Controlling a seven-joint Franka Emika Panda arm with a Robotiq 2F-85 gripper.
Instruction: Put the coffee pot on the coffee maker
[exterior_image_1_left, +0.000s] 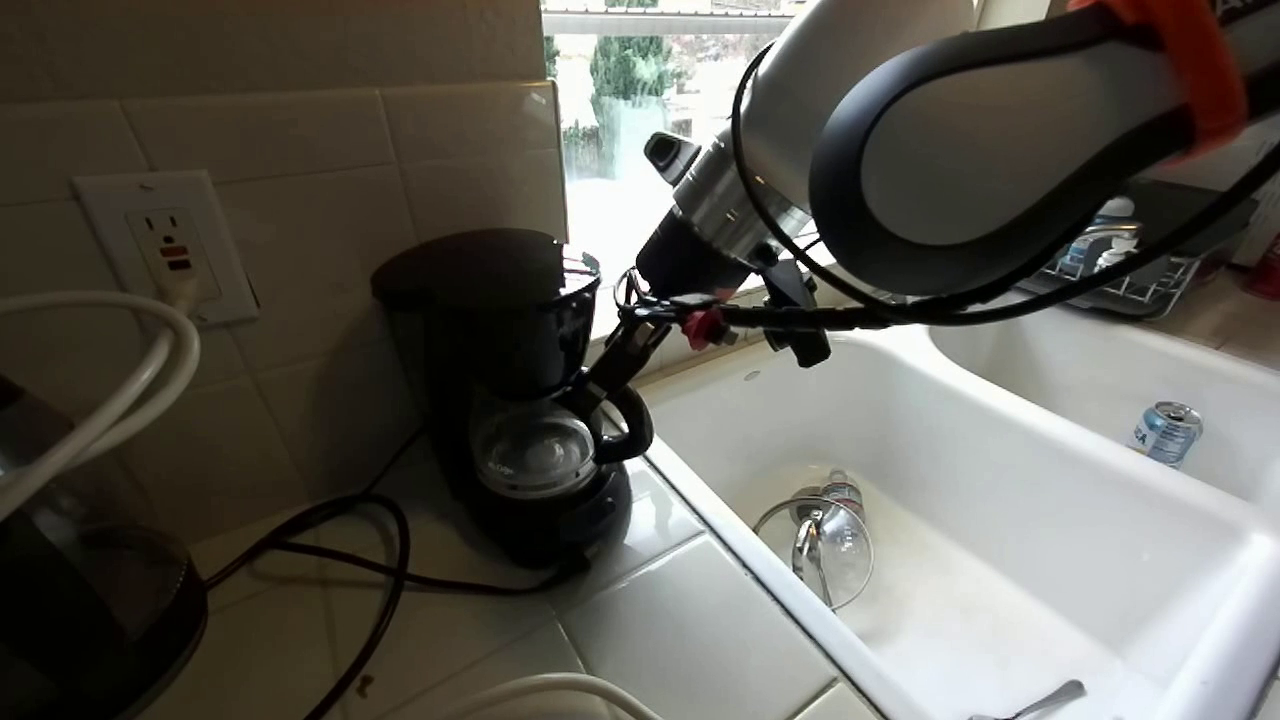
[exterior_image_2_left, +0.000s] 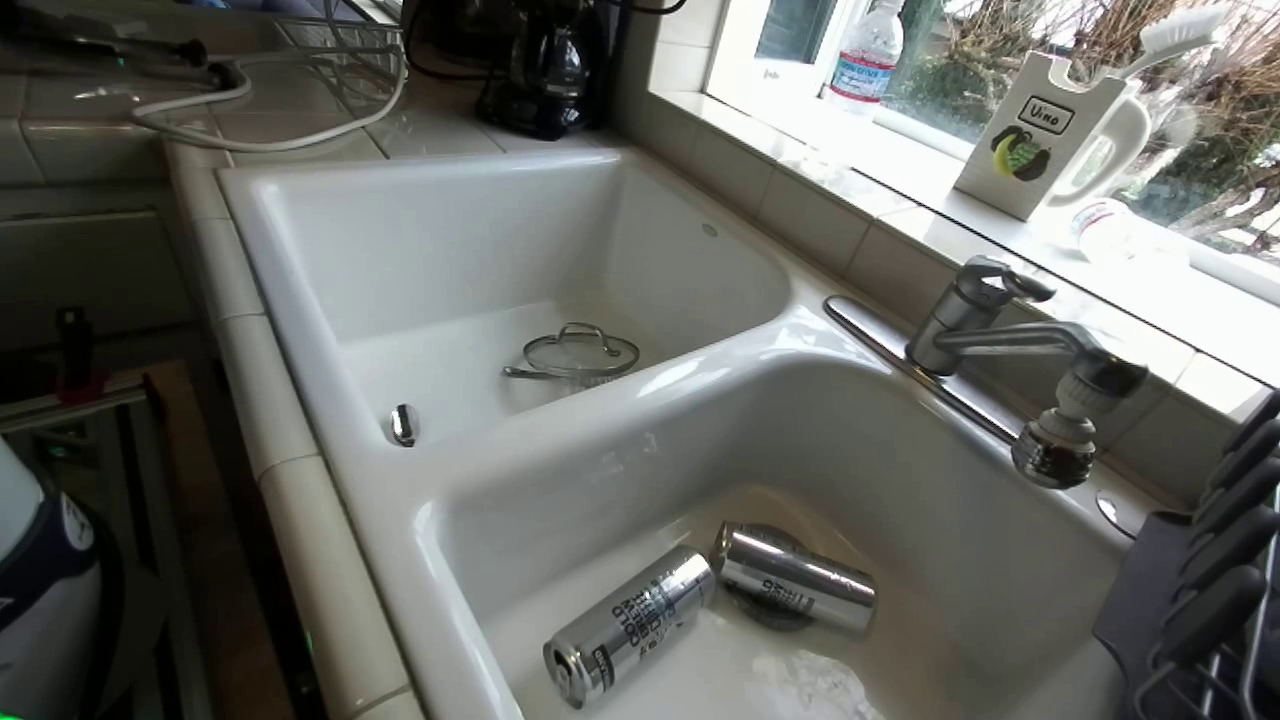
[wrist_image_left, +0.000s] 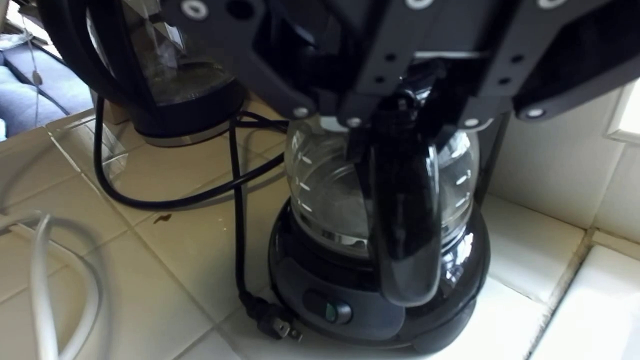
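The coffee pot is inside the coffee maker, over its round base and beneath its cylindrical top. In the wrist view no gap shows between glass and base, though whether the pot sits flat all round cannot be told. Its curved black handle points out from the front of the coffee maker, on the side that carries the switch.

The tool is at the front of the coffee maker too, clamped on the upper part of the handle, one finger to each side. Dark plastic against dark metal hides the exact line of contact. Seen from the tool, the handle lies between the fingers and drops away below them, while the glass body lies beyond, deeper in the coffee maker. In an exterior view the fingers slant down to the handle just below the coffee maker's top.

The coffee maker stands on a tiled worktop, beside the sink in both exterior views. A plug on a black cord lies just beside its base. Farther from the coffee maker, in the wrist view, are a dark-handled glass jug and a white cable.
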